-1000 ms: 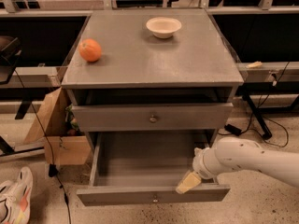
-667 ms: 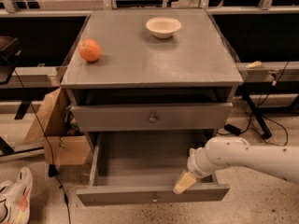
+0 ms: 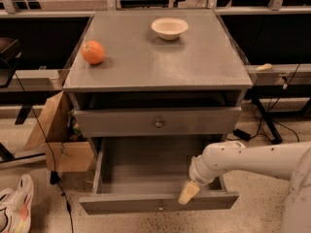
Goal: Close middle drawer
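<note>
1. Cabinet (image 3: 194,62): grey wood with a flat top, standing on a speckled floor.
2. Middle drawer (image 3: 141,166): pulled far out toward the camera. Its deep grey interior is in full view. The low front panel is the part nearest the camera and carries a small round knob (image 3: 160,208) at its centre.
3. Upper drawer (image 3: 116,123): taller grey front with a larger round knob (image 3: 159,123). It sits directly above the open drawer, with a dark gap between it and the cabinet top.
4. Gripper (image 3: 188,192): pale yellowish tip on a white arm (image 3: 252,160) that enters from the right edge. It sits at the right front of the middle drawer, over the front panel. It is open, but whether it touches the panel cannot be told. It holds nothing visible.
5. Orange (image 3: 93,52): on the cabinet top, near the left edge.
6. Bowl (image 3: 169,27): shallow, cream-coloured and upright, at the rear centre of the top, well apart from the orange.
7. Cardboard box (image 3: 56,135): on the floor, against the cabinet's left side.
8. Sneaker (image 3: 14,208): white, at the lower left corner of the floor.
</note>
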Robot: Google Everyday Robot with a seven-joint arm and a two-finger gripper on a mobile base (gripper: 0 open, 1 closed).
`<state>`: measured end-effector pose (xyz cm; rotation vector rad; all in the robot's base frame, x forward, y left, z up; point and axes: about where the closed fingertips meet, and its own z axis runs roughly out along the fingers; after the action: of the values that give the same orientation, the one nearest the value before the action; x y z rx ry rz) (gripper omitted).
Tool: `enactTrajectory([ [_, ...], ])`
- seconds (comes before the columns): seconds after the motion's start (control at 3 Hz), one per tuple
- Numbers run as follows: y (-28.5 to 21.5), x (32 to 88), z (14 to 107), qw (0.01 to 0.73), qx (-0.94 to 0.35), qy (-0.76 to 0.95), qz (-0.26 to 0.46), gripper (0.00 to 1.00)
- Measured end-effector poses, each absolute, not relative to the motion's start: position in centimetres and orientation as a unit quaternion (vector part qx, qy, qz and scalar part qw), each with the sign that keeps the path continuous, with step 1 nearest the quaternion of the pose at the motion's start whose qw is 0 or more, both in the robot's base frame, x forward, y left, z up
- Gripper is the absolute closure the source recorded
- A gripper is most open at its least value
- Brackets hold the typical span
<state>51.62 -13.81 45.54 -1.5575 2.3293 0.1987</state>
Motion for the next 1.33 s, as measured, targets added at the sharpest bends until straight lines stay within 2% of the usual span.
enactTrajectory([
  [0.33,-13.6,50.7,44.6,0.163,-0.554,0.813,0.070,0.00],
  [0.67,-13.5,50.3,43.6,0.164,-0.557,0.811,0.072,0.17],
  [1.33,-14.2,51.4,42.4,0.172,-0.546,0.816,0.081,0.63],
])
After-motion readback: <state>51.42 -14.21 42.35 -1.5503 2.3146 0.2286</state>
